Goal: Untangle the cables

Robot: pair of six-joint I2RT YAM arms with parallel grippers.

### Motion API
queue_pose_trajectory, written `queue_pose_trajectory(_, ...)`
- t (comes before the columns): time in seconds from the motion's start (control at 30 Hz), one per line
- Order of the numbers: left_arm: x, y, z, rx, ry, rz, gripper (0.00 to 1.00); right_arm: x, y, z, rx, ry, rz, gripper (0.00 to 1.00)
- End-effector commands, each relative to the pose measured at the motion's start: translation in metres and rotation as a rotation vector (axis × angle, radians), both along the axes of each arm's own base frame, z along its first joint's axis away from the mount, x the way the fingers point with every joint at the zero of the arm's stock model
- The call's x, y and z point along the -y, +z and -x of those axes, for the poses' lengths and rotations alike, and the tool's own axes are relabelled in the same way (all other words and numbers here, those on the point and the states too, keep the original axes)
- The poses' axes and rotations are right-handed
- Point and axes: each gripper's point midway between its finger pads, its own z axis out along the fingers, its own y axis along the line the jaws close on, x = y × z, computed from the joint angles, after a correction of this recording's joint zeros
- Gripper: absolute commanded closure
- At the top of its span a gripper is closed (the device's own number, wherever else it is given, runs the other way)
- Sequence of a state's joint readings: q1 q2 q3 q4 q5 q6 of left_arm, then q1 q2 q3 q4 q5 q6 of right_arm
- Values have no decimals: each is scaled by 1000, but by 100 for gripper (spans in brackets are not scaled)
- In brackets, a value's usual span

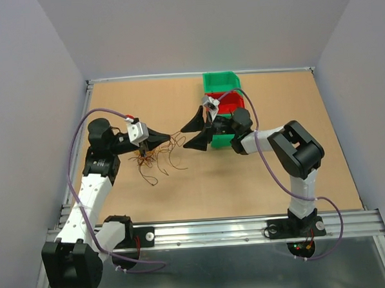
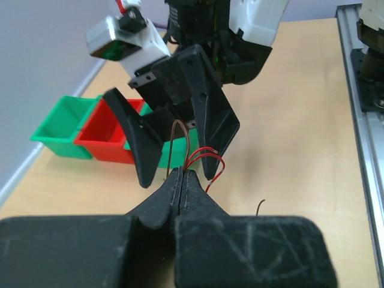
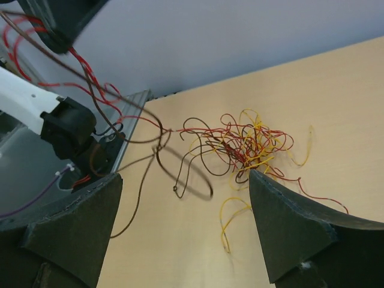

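Left wrist view: left claw (image 2: 182, 175) shut tight on some cables (image 2: 188, 144), likely to hold them steady; right claw (image 2: 175, 141) just ahead, wide open, empty; the tangle (image 1: 153, 157) lies below the left claw.

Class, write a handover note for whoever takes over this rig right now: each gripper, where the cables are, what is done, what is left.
Left gripper: shut on a few brown and red strands.
Right gripper: open, empty, facing the left one.
Cables: most lie in one tangle on the table, with strands running up to the left gripper.
Done: no strand separated yet.
Left: draw the strands out of the tangle one by one.
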State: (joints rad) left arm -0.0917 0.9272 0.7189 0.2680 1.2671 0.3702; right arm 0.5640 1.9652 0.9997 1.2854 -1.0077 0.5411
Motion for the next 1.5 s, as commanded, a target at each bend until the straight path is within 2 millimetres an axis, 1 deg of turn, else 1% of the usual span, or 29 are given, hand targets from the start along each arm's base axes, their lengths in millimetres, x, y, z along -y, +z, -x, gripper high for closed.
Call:
queue_pose_trajectory(0.0,11,-2,-1,1,-38,-33,96,17,68,38,426,66,-249,9)
queue_pose_trajectory(0.03,12,-1,-2,7,-39,-40,96,17,68,40,433,68,-248,9)
queue_pose_trajectory(0.13,19,-7,-1,0,-42,-60,96,19,70,42,434,66,-248,9)
queue_pose_trajectory(0.27,24,-8,1,7,-42,-71,96,17,62,43,425,92,-220,11)
queue_pose_trajectory(0.47,30,-11,5,-1,-61,-81,96,13,61,41,415,113,-216,13)
queue_pose_trajectory(0.5,31,-11,5,-1,-63,-86,96,9,59,41,408,128,-211,14)
queue_pose_trajectory(0.6,32,-12,6,0,-64,-89,96,5,57,41,402,137,-207,16)
queue_pose_trajectory(0.67,33,-12,6,0,-65,-89,96,2,58,40,401,139,-206,20)
queue_pose_trajectory(0.83,34,-13,5,3,-60,-95,96,-10,54,32,371,120,-184,25)
queue_pose_trajectory(0.87,34,-14,5,0,-61,-97,96,-13,55,30,389,102,-187,30)
queue_pose_trajectory(0.9,34,-14,5,2,-59,-97,96,-14,55,29,389,96,-187,33)
queue_pose_trajectory(0.93,34,-15,5,3,-58,-98,96,-16,54,28,385,92,-182,44)
queue_pose_trajectory(1.0,34,-14,5,5,-58,-98,96,-16,55,26,381,81,-184,57)
queue_pose_trajectory(1.03,35,-14,5,7,-59,-98,96,-16,56,25,379,74,-186,71)
queue_pose_trajectory(1.13,34,-14,5,14,-57,-100,96,-16,58,21,369,41,-196,99)
queue_pose_trajectory(1.2,33,-12,5,32,-45,-102,87,-14,65,18,375,-1,-212,100)
queue_pose_trajectory(1.23,32,-11,5,40,-39,-104,74,-11,64,16,367,-26,-213,99)
queue_pose_trajectory(1.3,30,-9,5,69,-20,-108,60,-7,72,7,355,-101,-233,99)
queue_pose_trajectory(1.33,29,-9,5,77,-8,-110,52,-3,76,6,354,-128,-239,99)
queue_pose_trajectory(1.37,26,-8,2,92,14,-113,30,0,80,2,349,-157,-243,100)
queue_pose_trajectory(1.4,26,-6,2,106,24,-111,24,3,84,-5,338,-205,-250,100)
queue_pose_trajectory(1.43,25,-2,3,122,35,-104,21,5,85,-10,319,-230,-234,99)
queue_pose_trajectory(1.47,22,2,0,147,66,-96,17,9,95,-16,335,-293,-245,99)
